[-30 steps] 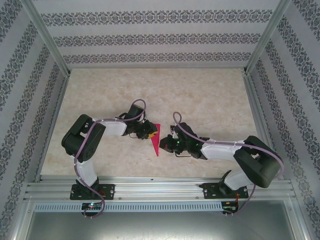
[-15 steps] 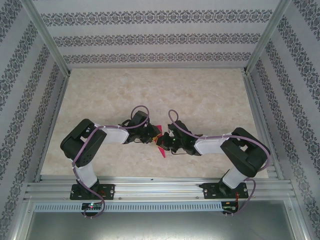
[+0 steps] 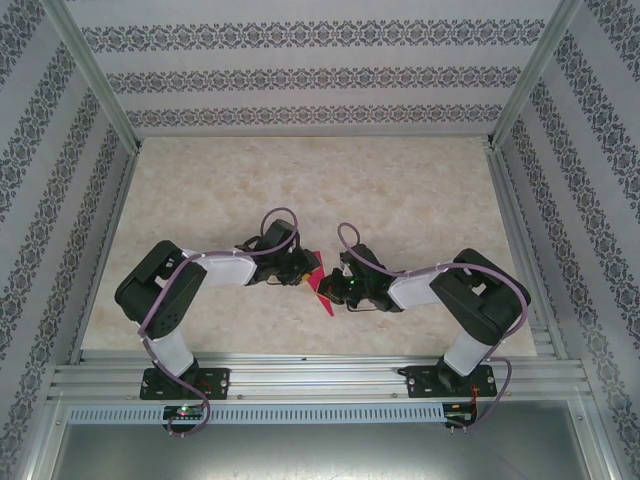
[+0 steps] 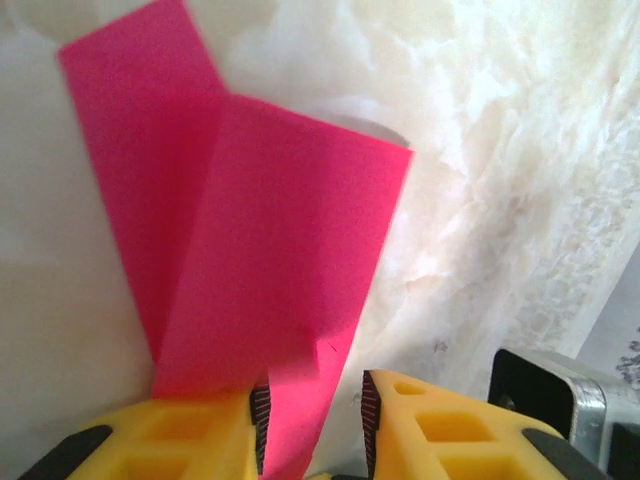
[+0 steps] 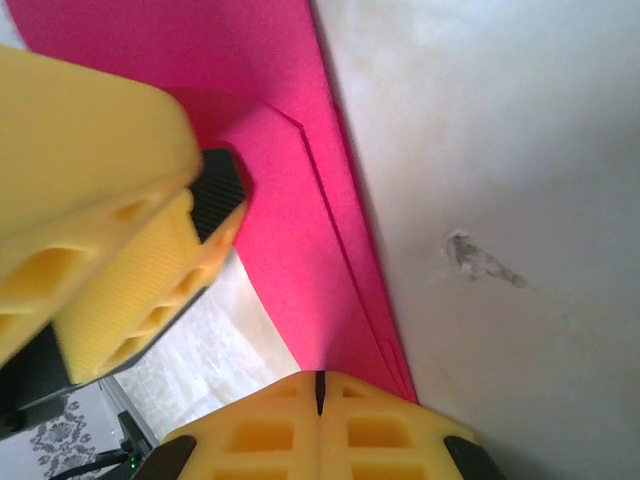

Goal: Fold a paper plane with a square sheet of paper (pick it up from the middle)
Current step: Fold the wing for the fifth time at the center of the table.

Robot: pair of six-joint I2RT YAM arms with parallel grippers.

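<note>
**Item 1, left arm** (image 3: 170, 300). Black and white with a lilac cable. It is bolted to the aluminium rail (image 3: 320, 375) at the near edge and reaches in towards the middle of the table (image 3: 420, 190).

**Item 2, left gripper** (image 3: 302, 269). Yellow fingers, sitting just left of the table's middle and against the pink paper. In its wrist view the left gripper (image 4: 312, 400) has its jaws narrowly parted. A strip of the paper stands between the ribbed pads (image 4: 261, 420), lying close to the left one, with bare gap before the right one. It is not clamped.

**Item 3, paper plane** (image 3: 324, 300). Magenta-pink and partly folded, it lies between the two grippers near the table's front middle. Its sharp point is turned towards the rail. From the left wrist the paper plane (image 4: 270, 260) shows two overlapping flaps that fan away from the fingers, with the marbled tabletop behind them. From the right wrist the paper plane (image 5: 290, 200) shows layered folded edges running down to the fingertips.

**Item 4, right gripper** (image 3: 338, 287). It sits just right of the paper and close to the left gripper. In its wrist view the right gripper (image 5: 320, 385) has its yellow fingertips pressed together with no gap, closed on the paper's near edge. A left-gripper finger (image 5: 100, 190) looms just beside it.

**Item 5, right arm** (image 3: 480, 305). It is folded at the elbow and based on the same rail.
</note>
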